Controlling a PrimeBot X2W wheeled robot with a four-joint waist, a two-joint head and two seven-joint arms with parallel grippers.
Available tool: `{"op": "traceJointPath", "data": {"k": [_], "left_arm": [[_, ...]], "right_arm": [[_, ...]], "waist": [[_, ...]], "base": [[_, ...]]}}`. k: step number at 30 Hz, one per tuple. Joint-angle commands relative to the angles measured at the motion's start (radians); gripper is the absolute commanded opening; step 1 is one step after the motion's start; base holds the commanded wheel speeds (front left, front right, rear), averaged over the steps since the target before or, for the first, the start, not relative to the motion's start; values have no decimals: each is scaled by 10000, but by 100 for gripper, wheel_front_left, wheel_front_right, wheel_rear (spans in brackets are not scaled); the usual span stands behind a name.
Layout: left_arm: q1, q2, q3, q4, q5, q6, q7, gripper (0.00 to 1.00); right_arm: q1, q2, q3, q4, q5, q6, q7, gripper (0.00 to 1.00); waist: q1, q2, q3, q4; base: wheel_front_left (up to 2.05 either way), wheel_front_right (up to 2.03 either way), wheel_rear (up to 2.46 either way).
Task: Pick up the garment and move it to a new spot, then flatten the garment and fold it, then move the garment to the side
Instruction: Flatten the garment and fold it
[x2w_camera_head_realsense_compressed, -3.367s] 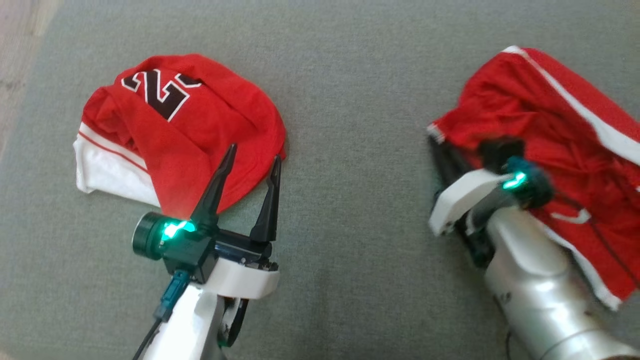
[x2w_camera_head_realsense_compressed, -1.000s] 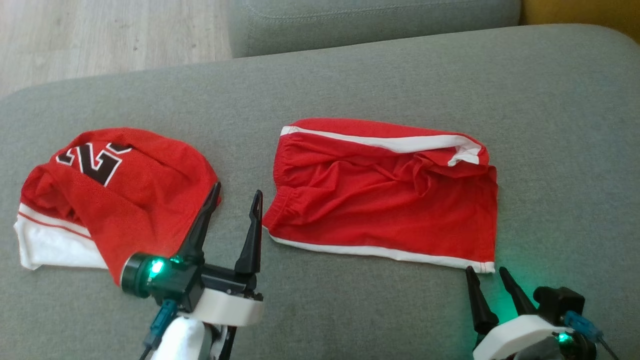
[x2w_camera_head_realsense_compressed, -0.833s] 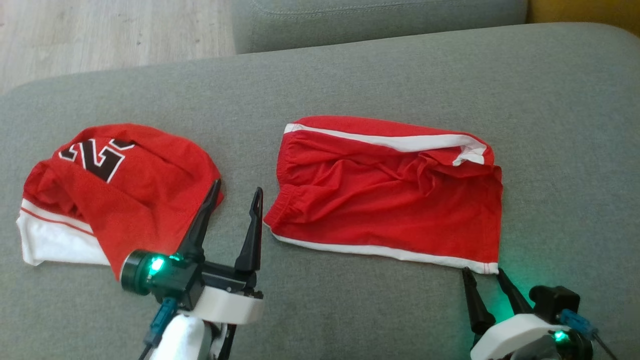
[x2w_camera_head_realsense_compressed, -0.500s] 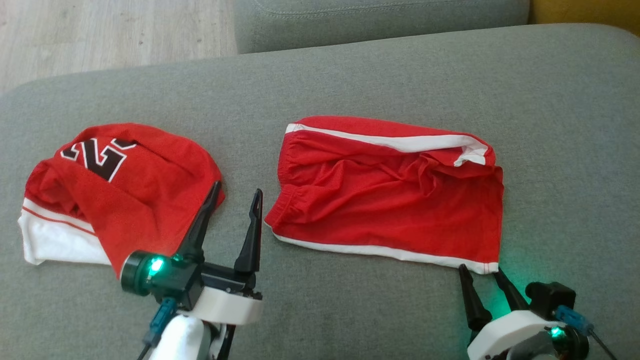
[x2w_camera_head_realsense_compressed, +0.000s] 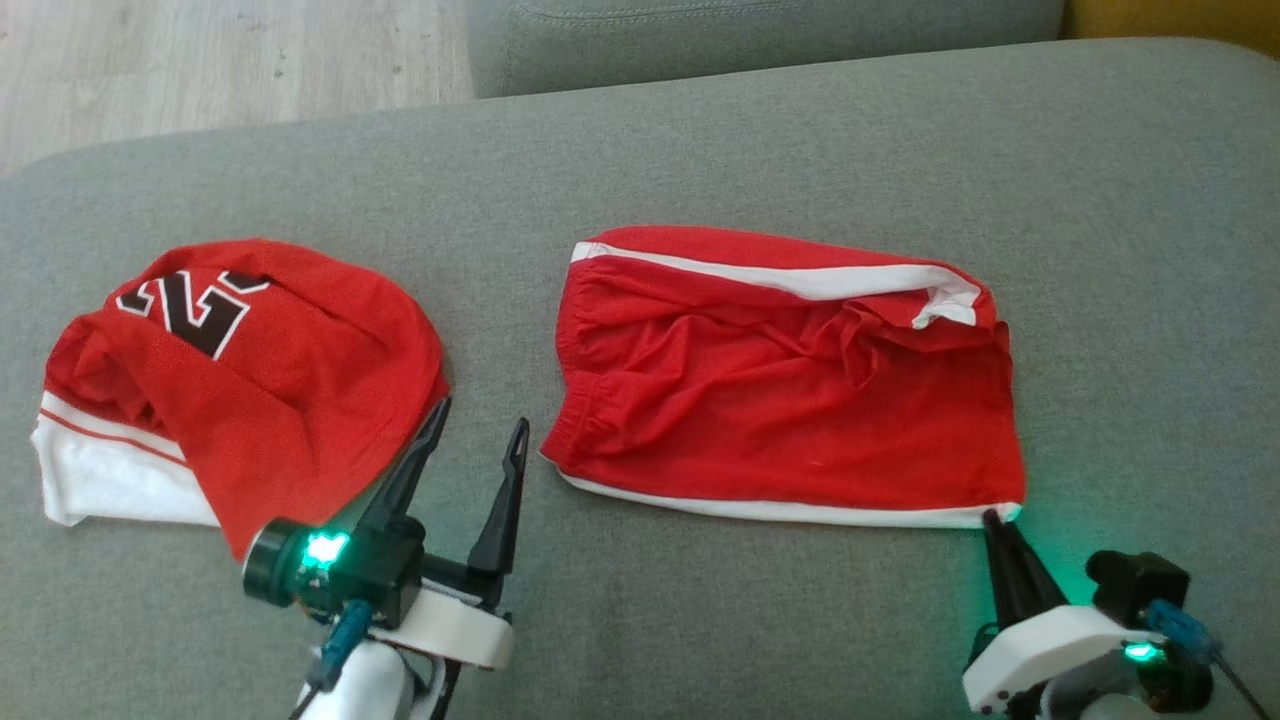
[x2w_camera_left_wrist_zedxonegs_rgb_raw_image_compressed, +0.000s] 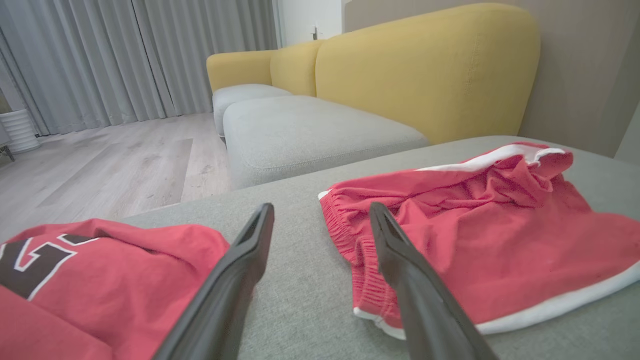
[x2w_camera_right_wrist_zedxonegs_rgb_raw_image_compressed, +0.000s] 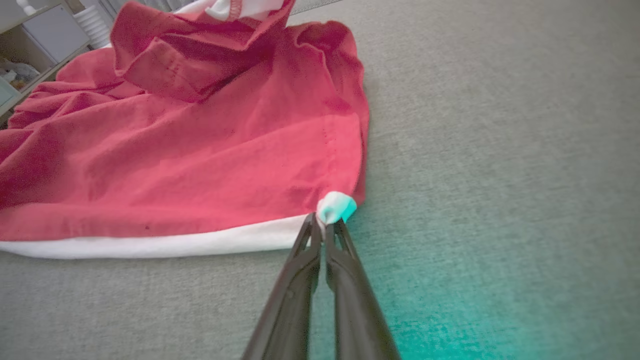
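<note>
Pinching the near white-hemmed corner of the crumpled red fabric shorts (x2w_camera_head_realsense_compressed: 790, 400), the right pincer (x2w_camera_head_realsense_compressed: 995, 522) is clenched on it; the shorts spread ahead and to its left over the grey upholstered cushion (x2w_camera_head_realsense_compressed: 700, 140). The left pincer (x2w_camera_head_realsense_compressed: 480, 420) stands released, fingers apart, between the shorts' waistband and a bunched red numbered jersey (x2w_camera_head_realsense_compressed: 250, 370).
</note>
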Motion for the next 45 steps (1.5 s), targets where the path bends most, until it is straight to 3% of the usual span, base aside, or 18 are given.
{"op": "traceJointPath", "data": {"k": [1, 11, 27, 28, 29, 30, 31, 32, 45], "left_arm": [[-554, 176, 283, -197, 66, -5, -51, 100], [-1190, 984, -1152, 1383, 488, -589, 586, 100], [-2586, 1257, -2782, 3062, -254, -676, 654, 100], [-2626, 1268, -2860, 3137, -295, -677, 668, 96], [-2661, 1276, -2933, 3200, -343, -677, 677, 60], [-2661, 1276, -2933, 3200, -343, -677, 677, 60], [-2692, 1286, -3008, 3258, -394, -677, 689, 22], [-2721, 1297, -3069, 3305, -436, -677, 683, 0], [-2838, 1649, -3096, 2887, -691, -524, 335, 0]], "right_arm": [[-376, -49, 79, -307, -180, -7, -118, 0], [-473, -49, -283, -492, -302, -7, 23, 0], [-704, -49, -9, -617, -220, -7, 47, 0], [-711, -49, 4, -610, -208, -7, 40, 0], [-718, -49, 14, -601, -197, -7, 29, 0], [-718, -49, 14, -601, -197, -7, 29, 0], [-723, -49, 18, -589, -187, -7, 18, 0], [-731, -49, 19, -574, -182, -7, 9, 0], [-900, -49, 101, -1071, -338, -7, -196, 0]], "waist": [[0, 0, 23, -13], [0, 0, 186, -120], [0, 0, 710, -563], [0, 0, 720, -579], [0, 0, 726, -591], [0, 0, 726, -591], [0, 0, 727, -599], [0, 0, 722, -605], [0, 0, -22, -609]], "base": [[0, 0, 0], [0, 0, 0], [0, 0, 0], [0, 0, 0], [0, 0, 0], [0, 0, 0], [0, 0, 0], [0, 0, 0], [0, 0, 0]]}}
